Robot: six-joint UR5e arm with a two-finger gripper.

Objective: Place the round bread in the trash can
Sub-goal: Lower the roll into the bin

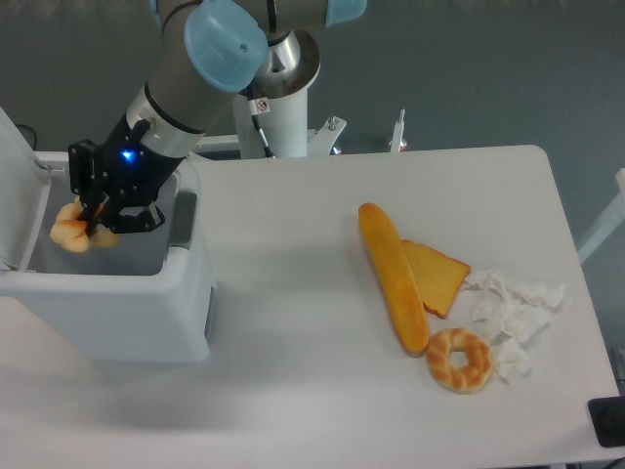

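Note:
The round bread (71, 228), a lumpy pale golden roll, hangs inside the open mouth of the trash can (127, 303), a big white boxy bin at the left of the table with its lid raised. My gripper (91, 223) reaches down into the bin's opening and is shut on the round bread, holding it above the pale grey inside. The black fingers partly hide the roll's right side.
A long orange-yellow baguette (393, 277), a slice of toast (437, 277), a ring-shaped bread (460, 360) and crumpled white paper (512, 311) lie at the right of the white table (293, 371). The arm's white base post (283, 122) stands behind the table.

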